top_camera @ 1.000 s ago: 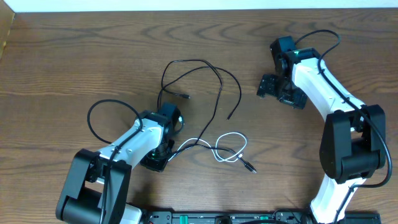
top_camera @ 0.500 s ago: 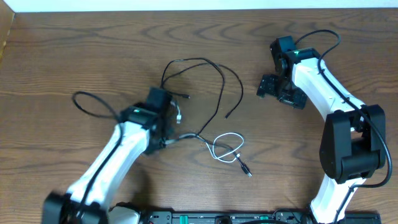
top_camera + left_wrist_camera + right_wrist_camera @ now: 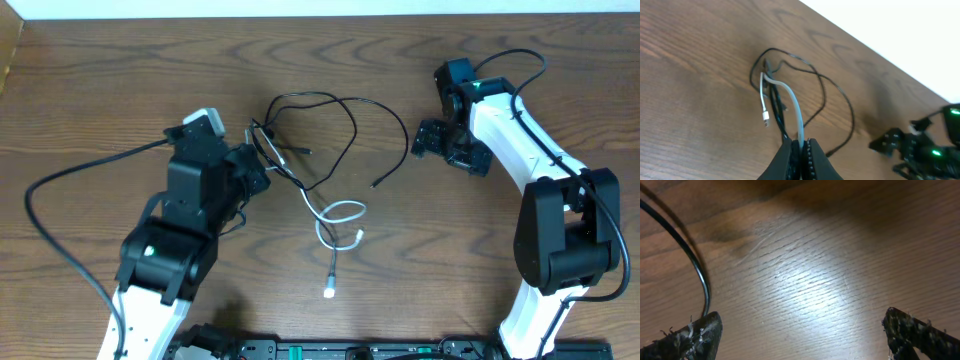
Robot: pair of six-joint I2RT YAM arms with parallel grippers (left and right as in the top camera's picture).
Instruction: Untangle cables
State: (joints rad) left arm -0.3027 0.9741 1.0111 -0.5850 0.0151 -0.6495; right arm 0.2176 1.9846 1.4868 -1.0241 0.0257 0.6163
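I see a black cable (image 3: 356, 130) and a white cable (image 3: 796, 107) on the streaky brown wood-grain table (image 3: 100, 80); at three o'clock, the right arm (image 3: 510, 130) is white with black joints.

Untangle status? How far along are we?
Done: nothing finished. The white cable and the black cable cross and overlap next to the left gripper.
In hand: the left gripper is shut on the white cable, and a strand of the black cable passes behind the gripper. The right gripper is open and holds nothing.
Left: pull the two apart and lay them down separately.
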